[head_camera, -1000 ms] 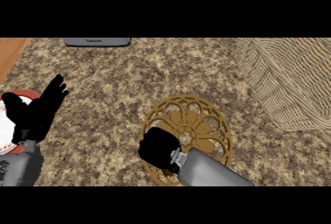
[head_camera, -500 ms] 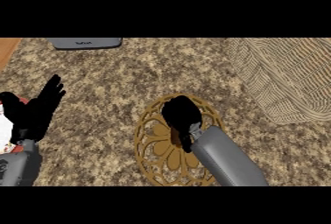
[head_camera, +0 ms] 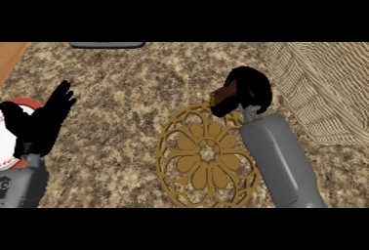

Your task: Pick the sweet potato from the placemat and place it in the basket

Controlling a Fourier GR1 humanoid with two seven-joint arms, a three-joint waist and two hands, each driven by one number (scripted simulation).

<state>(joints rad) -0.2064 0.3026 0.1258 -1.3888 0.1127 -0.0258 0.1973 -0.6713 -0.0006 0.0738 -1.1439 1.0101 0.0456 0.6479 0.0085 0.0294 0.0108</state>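
A brown sweet potato (head_camera: 225, 93) shows only as a small patch inside my right hand (head_camera: 249, 90), whose fingers are curled round it. That hand hangs above the far edge of the round golden openwork placemat (head_camera: 205, 154), between the mat and the wicker basket (head_camera: 320, 93) at the right. Much of the sweet potato is hidden by the fingers. My left hand (head_camera: 45, 122) rests open at the left edge, fingers up, away from all of these.
A red and white object (head_camera: 13, 127) lies partly behind my left hand at the left edge. A dark flat object (head_camera: 108, 45) sits at the far edge of the speckled counter (head_camera: 122, 93). A strip of wood (head_camera: 10, 53) shows at the top left.
My right hand has lifted from the placemat's middle and moved up and right toward the basket with the sweet potato in it. The placemat's pattern is uncovered. The left hand has barely moved.
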